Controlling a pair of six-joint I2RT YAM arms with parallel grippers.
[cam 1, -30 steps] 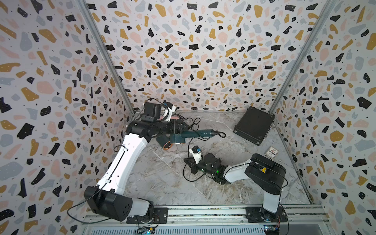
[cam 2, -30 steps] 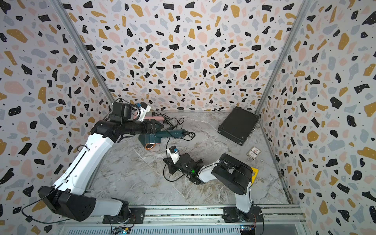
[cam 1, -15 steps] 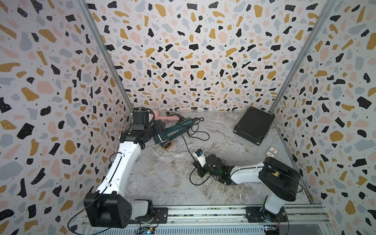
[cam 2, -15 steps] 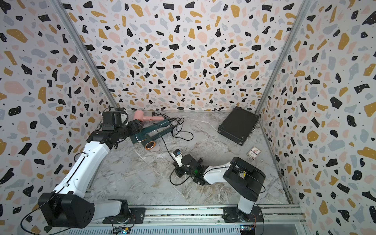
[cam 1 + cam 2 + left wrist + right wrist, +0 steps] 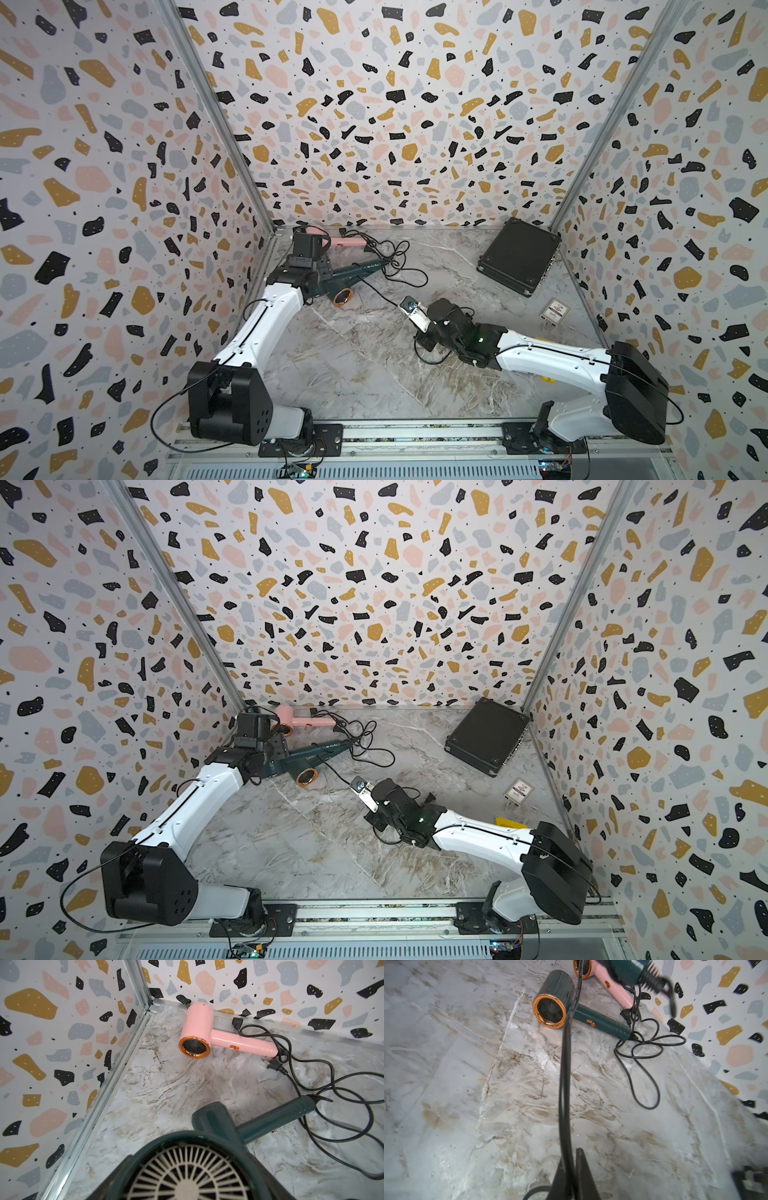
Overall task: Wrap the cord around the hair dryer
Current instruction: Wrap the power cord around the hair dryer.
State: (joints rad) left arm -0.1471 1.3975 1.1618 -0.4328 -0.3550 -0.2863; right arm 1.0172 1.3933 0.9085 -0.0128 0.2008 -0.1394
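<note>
Since the left gripper only has the dryer by its back end, my first worry is the thing twisting in that grip once the cord pulls sideways on the handle, which sticks out well ahead of those jaws with nothing steadying it. Second worry: just past the handle tip the slack lies in loose loops, mixed up with the pink dryer's lead and two plugs. I honestly can't tell which plug is whose, so a hard tug could drag the wrong wire in or knot the lot. Over on the right, the cord is thin and pinched at one spot, so it might slide through, or go slack and drop off mid-turn. Jaws now: the left ones look widely parted and clamped on the dryer's rear, though the fingers themselves are hidden, so that's just my read. The right gripper is squeezed fully together on the cord, which runs out ahead of it to the dryer. I can't see any turn on the handle yet.
</note>
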